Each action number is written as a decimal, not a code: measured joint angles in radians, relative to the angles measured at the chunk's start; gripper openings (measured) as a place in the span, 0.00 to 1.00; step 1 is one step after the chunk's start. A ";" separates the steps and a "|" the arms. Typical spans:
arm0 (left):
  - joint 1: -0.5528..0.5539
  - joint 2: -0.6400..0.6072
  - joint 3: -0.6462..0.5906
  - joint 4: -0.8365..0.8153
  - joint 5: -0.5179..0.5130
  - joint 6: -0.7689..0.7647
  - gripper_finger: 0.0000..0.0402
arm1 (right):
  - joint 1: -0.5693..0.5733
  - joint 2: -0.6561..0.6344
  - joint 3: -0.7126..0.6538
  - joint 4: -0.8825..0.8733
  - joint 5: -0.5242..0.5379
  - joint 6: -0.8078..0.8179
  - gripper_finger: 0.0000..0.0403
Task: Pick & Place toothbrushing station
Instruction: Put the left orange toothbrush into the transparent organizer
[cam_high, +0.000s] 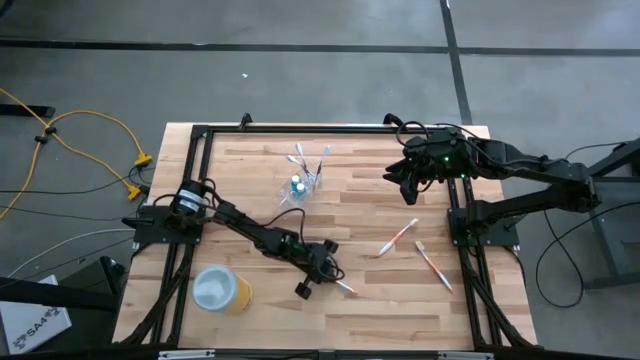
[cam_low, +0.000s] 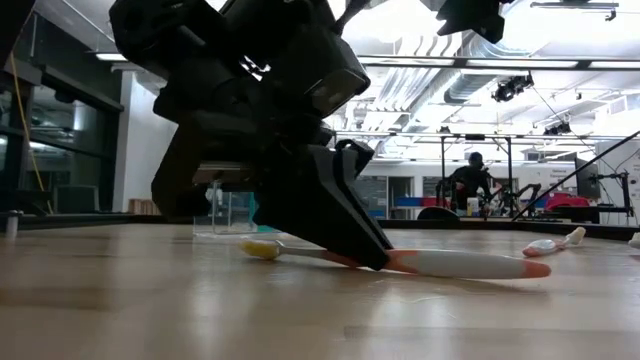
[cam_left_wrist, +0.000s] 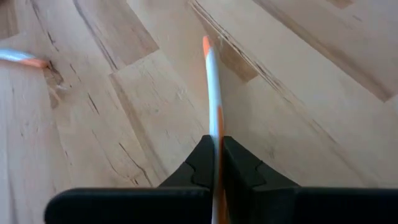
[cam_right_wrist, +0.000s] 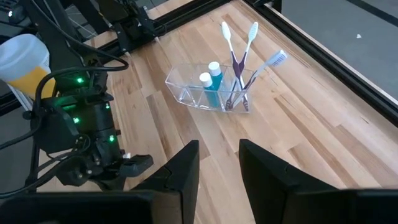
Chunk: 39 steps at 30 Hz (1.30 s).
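Note:
My left gripper (cam_high: 328, 272) is low over the near middle of the table, shut on a white and orange toothbrush (cam_low: 470, 264) that lies on the wood. The clear plastic cup (cam_high: 300, 183) stands at the far middle. It holds upright toothbrushes (cam_right_wrist: 239, 46) and two small blue tubes (cam_right_wrist: 211, 78). Two more white and orange toothbrushes (cam_high: 397, 238) (cam_high: 433, 265) lie flat on the table's right half. My right gripper (cam_right_wrist: 217, 168) hangs open above the far right of the table, with nothing between its fingers. My left gripper pinches the toothbrush near the middle of its length (cam_left_wrist: 216, 130) between its two fingers (cam_low: 360, 245). The fingers slant down from the table's left and lie roughly along the brush. The brush lies on the table, its orange-tipped handle end (cam_left_wrist: 206, 43) pointing away from the gripper.
A larger yellow cup (cam_high: 220, 290) with a pale top stands at the near left. A black frame (cam_high: 300, 128) runs around the table's edges. Bare wood lies between the cup and the loose brushes. A person (cam_low: 470, 180) shows far off in the room behind.

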 joint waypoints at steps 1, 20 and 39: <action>-0.001 -0.003 0.002 -0.003 -0.005 0.013 0.01 | 0.000 0.000 0.000 0.000 0.000 0.000 0.26; -0.044 -0.071 0.060 -0.164 -0.086 0.170 0.01 | 0.007 0.032 0.000 -0.003 -0.016 0.044 0.26; -0.071 -0.172 0.086 -0.297 -0.164 0.233 0.01 | 0.099 0.224 0.000 0.011 -0.027 0.109 0.26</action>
